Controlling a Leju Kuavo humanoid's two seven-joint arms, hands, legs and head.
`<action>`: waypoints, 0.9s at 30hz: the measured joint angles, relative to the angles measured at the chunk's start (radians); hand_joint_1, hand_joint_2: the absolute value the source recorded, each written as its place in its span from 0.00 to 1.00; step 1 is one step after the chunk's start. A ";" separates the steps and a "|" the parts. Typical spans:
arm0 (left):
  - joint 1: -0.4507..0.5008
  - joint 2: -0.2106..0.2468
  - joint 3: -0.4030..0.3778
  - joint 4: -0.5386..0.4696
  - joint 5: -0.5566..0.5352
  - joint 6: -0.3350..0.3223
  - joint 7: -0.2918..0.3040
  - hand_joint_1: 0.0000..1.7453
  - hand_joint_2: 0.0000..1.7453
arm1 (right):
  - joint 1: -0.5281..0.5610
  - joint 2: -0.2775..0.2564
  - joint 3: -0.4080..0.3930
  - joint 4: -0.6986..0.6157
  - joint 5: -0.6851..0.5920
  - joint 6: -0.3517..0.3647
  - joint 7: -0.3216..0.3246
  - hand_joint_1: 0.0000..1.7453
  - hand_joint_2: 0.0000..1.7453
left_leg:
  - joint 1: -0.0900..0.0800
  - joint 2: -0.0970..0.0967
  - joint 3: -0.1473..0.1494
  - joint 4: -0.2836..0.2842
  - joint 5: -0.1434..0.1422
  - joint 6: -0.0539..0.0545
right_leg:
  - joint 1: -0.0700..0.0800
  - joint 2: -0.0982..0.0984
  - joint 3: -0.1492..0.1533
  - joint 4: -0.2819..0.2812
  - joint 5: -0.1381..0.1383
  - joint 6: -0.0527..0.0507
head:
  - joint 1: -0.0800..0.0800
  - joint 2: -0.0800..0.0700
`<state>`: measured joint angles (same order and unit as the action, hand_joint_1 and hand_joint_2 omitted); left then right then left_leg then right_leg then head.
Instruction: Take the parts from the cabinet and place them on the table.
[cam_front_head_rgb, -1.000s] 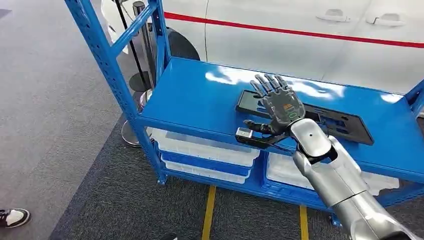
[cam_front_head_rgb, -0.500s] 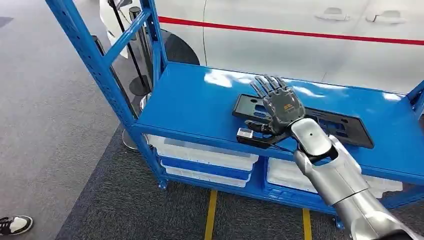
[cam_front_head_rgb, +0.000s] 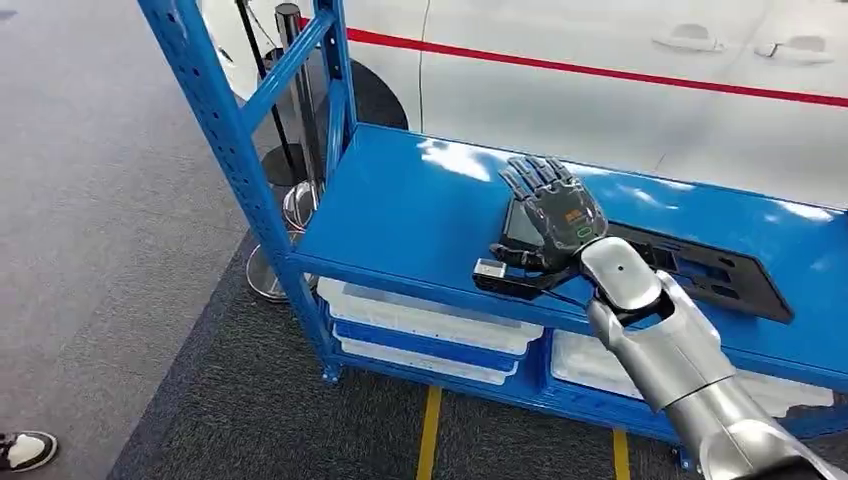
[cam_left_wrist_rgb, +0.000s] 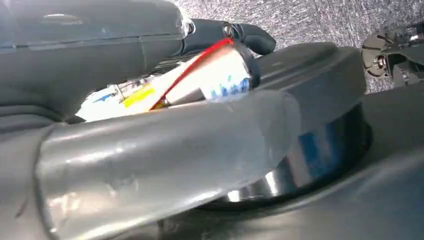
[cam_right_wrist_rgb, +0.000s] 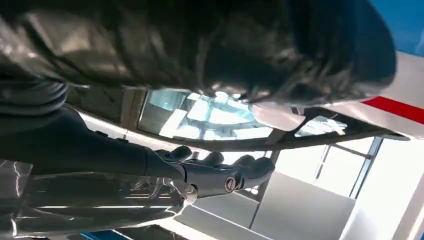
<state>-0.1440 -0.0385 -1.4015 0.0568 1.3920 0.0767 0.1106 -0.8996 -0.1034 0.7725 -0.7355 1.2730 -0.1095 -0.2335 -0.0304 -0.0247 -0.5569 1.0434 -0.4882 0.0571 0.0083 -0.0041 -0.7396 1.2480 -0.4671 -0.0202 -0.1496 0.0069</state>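
The black part (cam_front_head_rgb: 690, 268) lies flat on the blue shelf (cam_front_head_rgb: 410, 205), near its front edge toward the right end. The right hand (cam_front_head_rgb: 555, 215) hovers palm down above the part's left end, fingers spread flat and thumb pointing left over the shelf top. White bins (cam_front_head_rgb: 425, 318) sit on the shelf below. A white car (cam_front_head_rgb: 620, 100) stands behind the shelf.

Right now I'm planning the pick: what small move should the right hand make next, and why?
Probably lower the open right hand toward the near-left end of the flat black plastic panel. The hand hovers spread over that end on the blue metal shelf, holding nothing, so the part is not yet gripped.
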 joint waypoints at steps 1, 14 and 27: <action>0.002 -0.002 -0.001 0.000 0.002 0.000 0.001 0.00 0.00 | -0.002 -0.001 0.000 0.001 0.000 0.000 0.000 0.00 0.00 | -0.009 0.000 0.013 -0.002 -0.006 0.003 | 0.014 0.005 0.033 -0.090 0.060 -0.025 | 0.000 0.000; 0.013 -0.007 -0.010 0.002 0.032 0.003 -0.003 0.00 0.00 | -0.010 -0.005 0.000 0.045 -0.012 0.022 -0.003 0.00 1.00 | -0.013 0.004 0.062 -0.055 -0.012 -0.001 | 0.011 0.003 0.124 -0.227 0.051 -0.015 | 0.001 0.000; 0.013 -0.008 -0.017 0.002 0.085 0.016 -0.004 0.00 0.00 | -0.065 -0.021 0.013 0.188 -0.052 0.144 -0.095 0.00 1.00 | -0.014 0.004 0.063 -0.056 -0.009 0.001 | 0.010 0.003 0.125 -0.227 0.054 -0.013 | 0.001 0.000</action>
<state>-0.1311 -0.0462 -1.4183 0.0591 1.4775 0.0931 0.1064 -0.9643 -0.1244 0.7855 -0.5470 1.2211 0.0343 -0.3288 -0.0448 -0.0203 -0.4937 0.9878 -0.4973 0.0579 0.0181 -0.0016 -0.6143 1.0212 -0.4136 -0.0332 -0.1488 0.0069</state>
